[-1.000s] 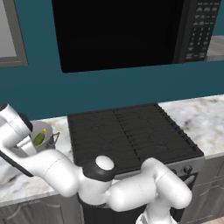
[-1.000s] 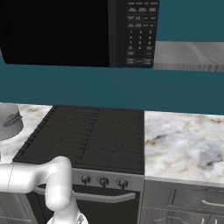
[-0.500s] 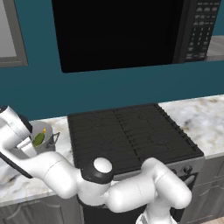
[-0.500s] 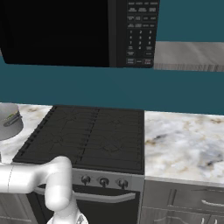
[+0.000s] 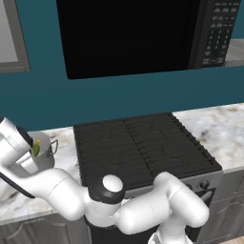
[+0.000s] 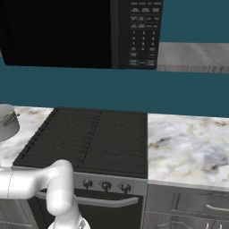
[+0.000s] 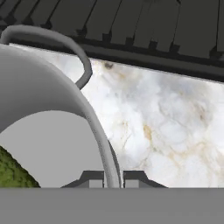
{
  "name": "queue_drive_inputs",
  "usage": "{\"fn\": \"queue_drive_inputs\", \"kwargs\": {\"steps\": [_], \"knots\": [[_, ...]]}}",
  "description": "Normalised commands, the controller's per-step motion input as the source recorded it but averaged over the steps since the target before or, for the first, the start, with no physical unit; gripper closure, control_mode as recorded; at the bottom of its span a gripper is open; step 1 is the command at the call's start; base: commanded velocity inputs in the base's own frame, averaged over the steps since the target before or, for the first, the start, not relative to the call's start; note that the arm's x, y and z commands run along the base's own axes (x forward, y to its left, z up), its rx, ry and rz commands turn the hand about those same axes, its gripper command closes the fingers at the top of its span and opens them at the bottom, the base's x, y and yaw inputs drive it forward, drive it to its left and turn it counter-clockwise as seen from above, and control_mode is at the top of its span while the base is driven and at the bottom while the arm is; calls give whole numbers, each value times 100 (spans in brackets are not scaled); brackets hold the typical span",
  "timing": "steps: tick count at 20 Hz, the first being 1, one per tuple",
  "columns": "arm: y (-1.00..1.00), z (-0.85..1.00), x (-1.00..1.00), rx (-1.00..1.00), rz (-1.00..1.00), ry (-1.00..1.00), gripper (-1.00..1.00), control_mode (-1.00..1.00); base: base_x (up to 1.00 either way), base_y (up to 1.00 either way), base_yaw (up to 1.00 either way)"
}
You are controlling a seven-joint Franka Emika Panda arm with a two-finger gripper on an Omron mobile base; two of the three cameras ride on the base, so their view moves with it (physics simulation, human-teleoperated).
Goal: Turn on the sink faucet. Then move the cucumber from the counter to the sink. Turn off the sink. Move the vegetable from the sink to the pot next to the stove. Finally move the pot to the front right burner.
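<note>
Hand (image 7: 113,178) pinches the thin rim of the pot (image 7: 52,118) (cucumber (image 7: 13,173) inside); stiff, light, slick metal, liable to tilt when lifted by the rim.

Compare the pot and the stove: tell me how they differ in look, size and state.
The pot is light grey, round and small; the stove is black, flat-topped and far larger. The pot holds the green cucumber, while the stove has nothing on its grates. The gripper is shut on the pot's rim; the stove is untouched. The pot sits on the marble counter beside the stove, and the stove is set into that counter.
</note>
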Motion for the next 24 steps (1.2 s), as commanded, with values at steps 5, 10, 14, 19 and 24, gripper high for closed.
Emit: {"fn": "queue_drive_inputs", "kwargs": {"steps": [5,10,14,19,24], "knots": [[-8,26,-32,0,-19,-17,100,-100,0,0,0],[-14,31,-30,0,-25,-18,100,-100,0,0,0],[-28,16,-29,1,-32,-7,100,-100,0,0,0],[-46,15,-19,1,-37,-4,100,-100,0,0,0],[-57,12,-22,0,-37,-6,100,-100,0,0,0]]}}
